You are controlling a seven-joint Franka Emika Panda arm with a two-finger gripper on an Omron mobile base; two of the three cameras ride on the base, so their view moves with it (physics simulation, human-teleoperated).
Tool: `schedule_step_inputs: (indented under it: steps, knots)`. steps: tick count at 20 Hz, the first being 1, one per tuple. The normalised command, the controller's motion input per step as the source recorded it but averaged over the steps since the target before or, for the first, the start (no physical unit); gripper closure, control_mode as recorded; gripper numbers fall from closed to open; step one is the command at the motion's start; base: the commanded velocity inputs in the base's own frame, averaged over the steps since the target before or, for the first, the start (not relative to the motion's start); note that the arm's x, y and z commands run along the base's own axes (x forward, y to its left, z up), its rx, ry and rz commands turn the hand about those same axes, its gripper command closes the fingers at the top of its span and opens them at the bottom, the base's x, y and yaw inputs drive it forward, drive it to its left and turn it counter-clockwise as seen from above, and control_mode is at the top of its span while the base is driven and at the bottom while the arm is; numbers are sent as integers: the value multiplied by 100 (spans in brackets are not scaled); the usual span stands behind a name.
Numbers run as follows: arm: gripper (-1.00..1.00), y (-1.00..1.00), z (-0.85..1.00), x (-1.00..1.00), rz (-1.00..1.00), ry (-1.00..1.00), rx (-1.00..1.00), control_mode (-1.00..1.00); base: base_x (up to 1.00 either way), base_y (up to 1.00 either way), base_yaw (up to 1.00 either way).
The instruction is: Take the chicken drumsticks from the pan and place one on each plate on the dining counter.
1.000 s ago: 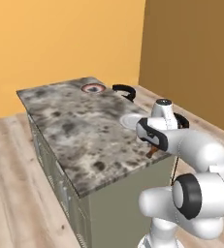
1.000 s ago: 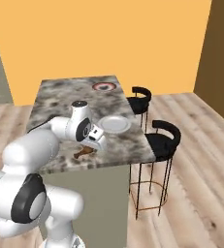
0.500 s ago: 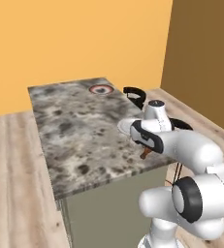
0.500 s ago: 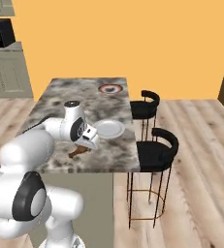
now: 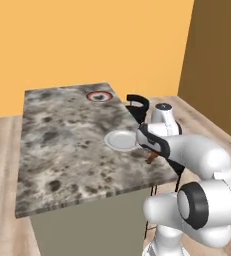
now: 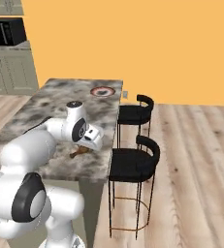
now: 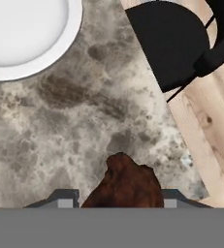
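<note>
My gripper (image 5: 151,155) is shut on a golden-brown chicken drumstick (image 5: 151,158) and holds it just above the dining counter (image 5: 62,145), near its right edge. The plain white plate (image 5: 121,140) lies on the marble a short way left of the gripper. At the counter's far end sits the red-rimmed plate (image 5: 99,95). In the hand view the drumstick (image 7: 125,184) fills the gap between my fingertips (image 7: 65,197), and the white plate (image 7: 21,34) is at the upper left. From the right base view the drumstick (image 6: 79,152) hangs below the hand. The pan and the other drumstick are out of view.
Two black bar stools (image 6: 133,162) (image 6: 137,111) stand along the counter's right side, on the wooden floor (image 6: 191,160). One stool seat (image 7: 169,43) lies just past the counter edge. Grey-green wall cabinets and a microwave (image 6: 7,31) stand at the far left.
The base has driven, so both base views have shifted and the counter now lies more head-on. The gripper still holds the drumstick over the marble by the white plate.
</note>
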Motion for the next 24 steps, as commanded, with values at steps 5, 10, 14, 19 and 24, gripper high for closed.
schedule_step_inputs:
  steps: [5,10,14,19,24]
  knots:
    - [100,0,0,0,0,0,0,100,50,-39,45]
    - [100,0,0,0,0,0,0,100,38,-23,9]
    - [100,0,0,0,0,0,0,100,3,0,0]
    - [100,0,0,0,0,0,0,100,-1,0,0]
    - [100,0,4,44,5,1,0,-100,11,0,0]
